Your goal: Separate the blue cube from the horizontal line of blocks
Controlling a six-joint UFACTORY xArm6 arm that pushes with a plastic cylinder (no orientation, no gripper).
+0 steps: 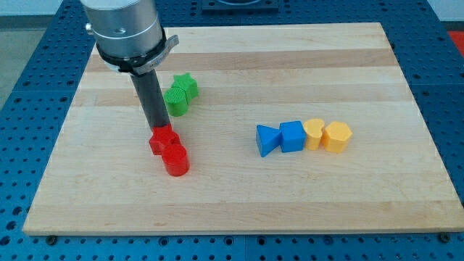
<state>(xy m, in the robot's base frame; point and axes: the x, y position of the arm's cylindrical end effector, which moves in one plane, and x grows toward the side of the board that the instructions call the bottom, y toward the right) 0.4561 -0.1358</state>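
The blue cube (292,135) sits in a horizontal line right of centre. A blue triangular block (266,140) touches its left side. A yellow heart-shaped block (313,133) touches its right side, and a yellow hexagonal block (337,136) ends the line. My tip (159,130) is far to the left of this line. It rests against the top of a red star-shaped block (163,140).
A red cylinder (175,159) touches the red star block at its lower right. Two green blocks (180,94), one star-shaped, lie just right of the rod, toward the view's top. The wooden board (239,196) lies on a blue perforated table (22,72).
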